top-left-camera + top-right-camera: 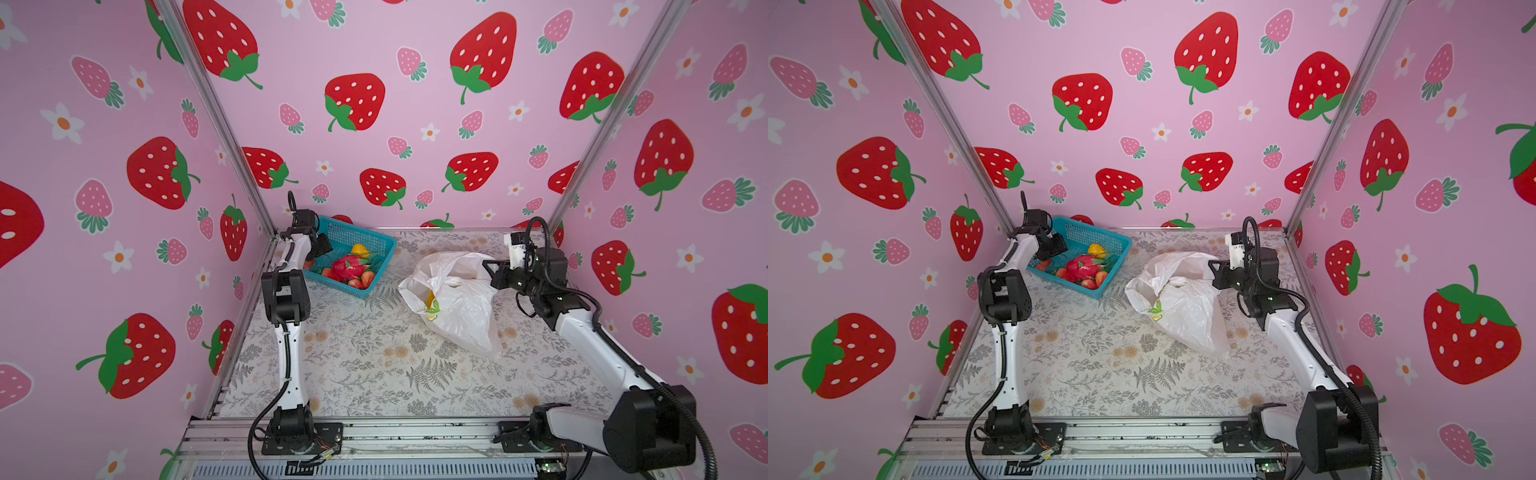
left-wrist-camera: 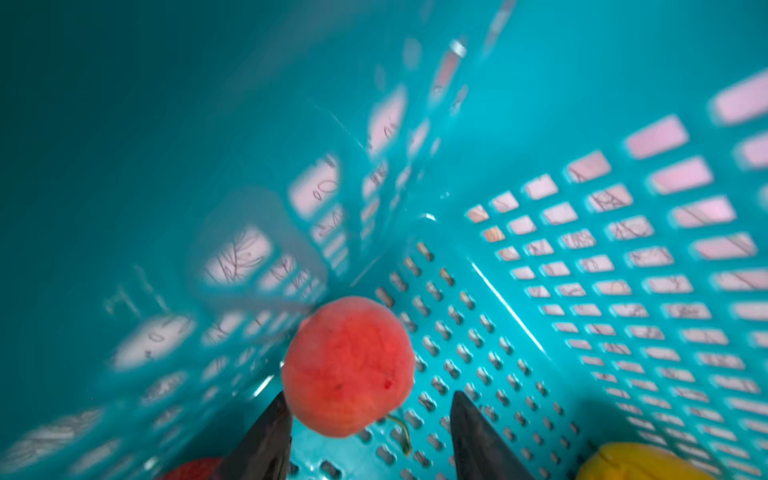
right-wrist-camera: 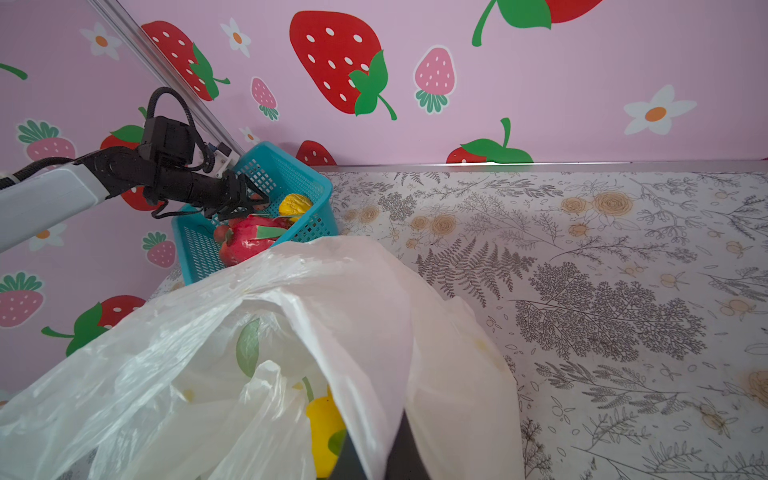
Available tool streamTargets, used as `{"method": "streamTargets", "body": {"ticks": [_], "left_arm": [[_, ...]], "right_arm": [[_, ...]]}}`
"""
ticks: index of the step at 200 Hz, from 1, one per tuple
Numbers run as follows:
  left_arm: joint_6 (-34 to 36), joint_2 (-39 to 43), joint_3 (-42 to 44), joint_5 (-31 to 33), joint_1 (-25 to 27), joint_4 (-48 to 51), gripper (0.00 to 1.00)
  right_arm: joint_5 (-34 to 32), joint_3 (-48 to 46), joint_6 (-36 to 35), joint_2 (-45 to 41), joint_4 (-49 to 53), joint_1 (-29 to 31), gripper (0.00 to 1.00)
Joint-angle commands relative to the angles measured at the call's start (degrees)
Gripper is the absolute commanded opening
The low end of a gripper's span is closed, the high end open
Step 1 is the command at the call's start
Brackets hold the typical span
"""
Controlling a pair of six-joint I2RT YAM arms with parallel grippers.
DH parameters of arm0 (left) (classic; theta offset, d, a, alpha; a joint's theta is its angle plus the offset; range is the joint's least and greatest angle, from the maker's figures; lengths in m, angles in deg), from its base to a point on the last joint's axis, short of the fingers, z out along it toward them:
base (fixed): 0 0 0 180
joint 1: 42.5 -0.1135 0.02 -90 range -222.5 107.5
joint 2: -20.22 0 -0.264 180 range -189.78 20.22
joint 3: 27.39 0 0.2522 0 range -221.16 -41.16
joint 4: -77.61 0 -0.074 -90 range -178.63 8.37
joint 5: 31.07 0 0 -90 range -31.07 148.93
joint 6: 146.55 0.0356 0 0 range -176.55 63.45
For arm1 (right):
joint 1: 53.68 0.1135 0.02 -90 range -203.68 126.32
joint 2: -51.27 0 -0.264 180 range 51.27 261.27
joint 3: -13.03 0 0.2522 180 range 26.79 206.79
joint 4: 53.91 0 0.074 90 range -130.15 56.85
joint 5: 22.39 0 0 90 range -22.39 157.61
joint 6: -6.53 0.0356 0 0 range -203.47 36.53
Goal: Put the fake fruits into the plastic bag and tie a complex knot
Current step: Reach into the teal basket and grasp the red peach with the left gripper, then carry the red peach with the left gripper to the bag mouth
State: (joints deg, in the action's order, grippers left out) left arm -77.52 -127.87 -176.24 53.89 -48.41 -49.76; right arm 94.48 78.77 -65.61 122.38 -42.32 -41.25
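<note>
Left wrist view shows a red-orange fruit [image 2: 348, 368], perhaps a peach, between the left gripper's [image 2: 370, 409] parted fingers in the teal basket [image 2: 623, 257]; contact is unclear. Right gripper [image 1: 490, 268], clenched, pinches the plastic bag [image 1: 453, 303] open on the table [image 1: 374, 374].

The bag [image 1: 457, 303] is thin, crinkly, translucent white plastic with a soft sheen; the basket [image 1: 353, 239] is glossy teal moulded plastic, perforated in a grid; the peach-red fruit [image 2: 347, 365] looks matt and faintly fuzzy, the pink dragon fruit [image 1: 348, 266] smooth and shiny; the counter [image 1: 374, 374] wears a flat, matt floral print; the corner posts [image 1: 216, 112] are brushed metal.
</note>
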Motion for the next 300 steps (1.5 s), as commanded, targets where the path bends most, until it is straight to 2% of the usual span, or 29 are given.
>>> {"method": "streamTargets", "body": {"ticks": [1,37,79,91,134,174,231,247,261,300], "left_arm": [[-0.3,-1.9,-4.4,-0.6,-0.5,3.0,0.62],[-1.3,-4.4,-7.8,-1.6,-1.0,3.3,0.57],[-2.2,-4.6,-9.2,-2.5,-1.2,2.7,0.45],[-2.2,-4.6,-9.2,-4.6,-1.1,2.5,0.41],[-2.4,2.0,-5.8,-6.5,-1.0,1.3,0.38],[-3.0,18.3,9.7,-6.4,0.1,-6.6,0.39],[-7.7,50.0,51.1,-5.2,4.6,-25.3,0.39],[-9.2,58.7,62.7,-4.9,8.4,-31.2,0.39],[-9.5,65.0,69.5,-3.9,12.9,-31.9,0.38],[-8.2,79.1,80.6,-3.4,26.9,-31.8,0.38]], "right_arm": [[0.6,-0.5,-1.1,0.8,-0.9,-0.5,0.00],[0.6,-0.4,-1.2,1.2,-0.7,-0.4,0.00],[0.8,-0.1,-1.3,1.8,-0.4,-0.5,0.00],[1.0,0.0,-1.3,1.9,-0.4,-0.5,0.00],[1.3,0.0,-1.1,1.7,-0.3,-0.5,0.00],[2.0,0.1,-0.6,1.2,-0.6,-0.4,0.00],[2.2,-0.8,0.0,-0.2,-1.6,-0.4,0.00],[2.5,-0.9,0.2,-0.2,-2.1,-0.5,0.00],[2.7,-0.8,0.1,-0.3,-2.0,-0.5,0.00],[2.9,-1.4,0.4,-0.8,-2.6,-0.5,0.00]]}}
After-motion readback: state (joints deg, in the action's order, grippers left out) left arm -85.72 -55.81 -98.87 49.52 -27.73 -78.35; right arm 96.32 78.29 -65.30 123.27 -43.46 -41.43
